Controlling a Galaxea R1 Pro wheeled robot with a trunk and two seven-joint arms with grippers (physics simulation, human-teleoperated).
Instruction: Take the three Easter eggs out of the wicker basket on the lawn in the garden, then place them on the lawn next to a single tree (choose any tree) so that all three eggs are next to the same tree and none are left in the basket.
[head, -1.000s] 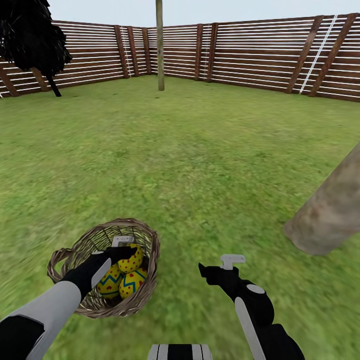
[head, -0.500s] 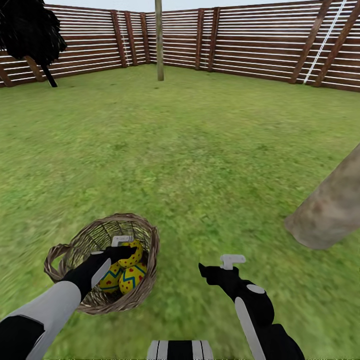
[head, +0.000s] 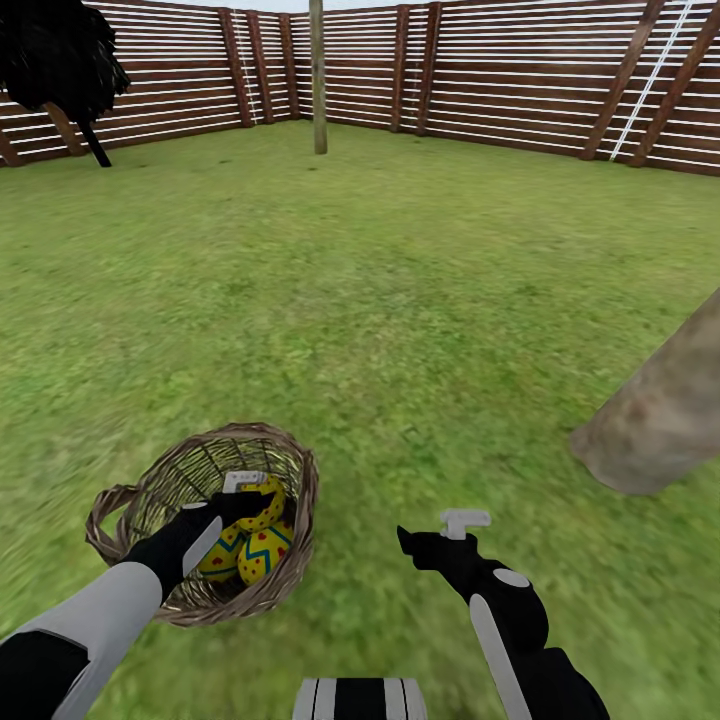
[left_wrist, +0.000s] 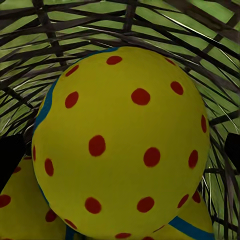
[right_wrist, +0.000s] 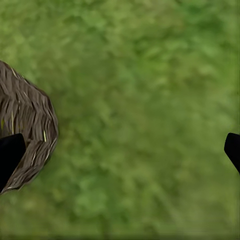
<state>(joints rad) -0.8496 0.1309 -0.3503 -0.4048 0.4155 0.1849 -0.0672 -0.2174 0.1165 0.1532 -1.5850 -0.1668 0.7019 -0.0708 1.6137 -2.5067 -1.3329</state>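
Note:
The wicker basket (head: 290, 470) stands on the lawn (head: 400, 300) at the lower left of the head view. Inside lie three Easter eggs: a red-dotted top egg (head: 270, 508), one with blue-green zigzags (head: 263, 556) and a third egg (head: 217, 566) beside it. My left gripper (head: 256, 502) reaches into the basket and stands open around the top egg (left_wrist: 120, 145), with its fingertips (left_wrist: 10, 160) just off the egg's sides. My right gripper (head: 430, 535) hovers open above bare grass right of the basket. The tree (head: 665, 415) shows its thick pale trunk at the right.
A brown slatted fence (head: 500, 70) closes the garden at the back. A thin trunk (head: 318, 75) stands near the far corner, and a dark bushy tree (head: 55, 50) at the far left. The basket's rim (right_wrist: 30, 135) also shows in the right wrist view.
The whole picture has slid slightly upward, so the camera has moved. Both arms keep their places in the view, the left gripper still at the top egg.

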